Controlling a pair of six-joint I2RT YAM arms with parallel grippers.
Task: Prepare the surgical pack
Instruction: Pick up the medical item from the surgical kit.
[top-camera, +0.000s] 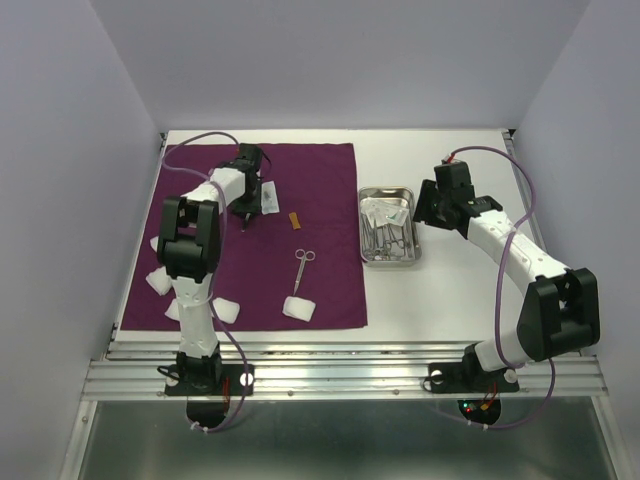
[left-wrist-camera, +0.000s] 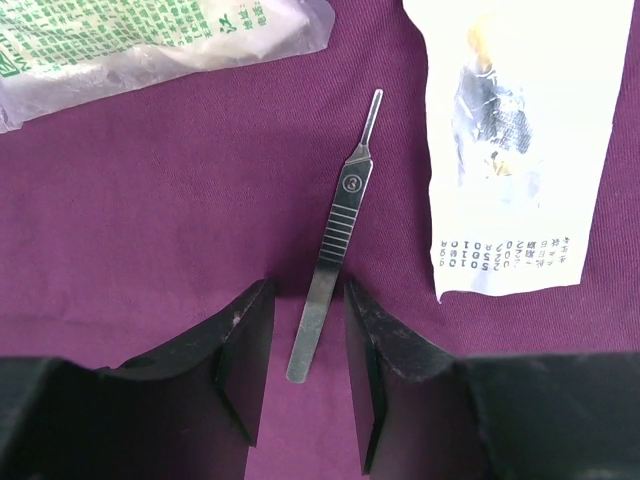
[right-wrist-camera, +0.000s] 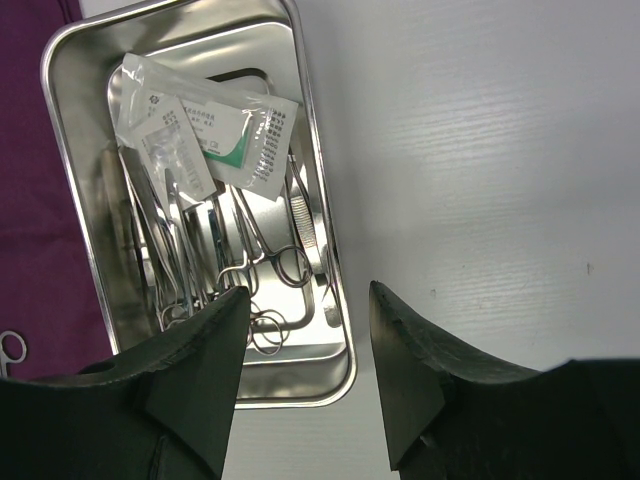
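Left fingers parted, nothing gripped, scalpel handle laid loose between them on drape, right fingers held open and empty over tray

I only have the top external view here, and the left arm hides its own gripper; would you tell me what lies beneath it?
Observer: A flat steel scalpel handle lies on the purple drape, right between the fingers of the left gripper.
Operator: Is it gripped?
Observer: No. The jaws stand open, with cloth showing on both sides of the handle.
Operator: Thank you. Does the right gripper hold anything?
Observer: No. The right gripper is open and empty, above the rim of the tray.
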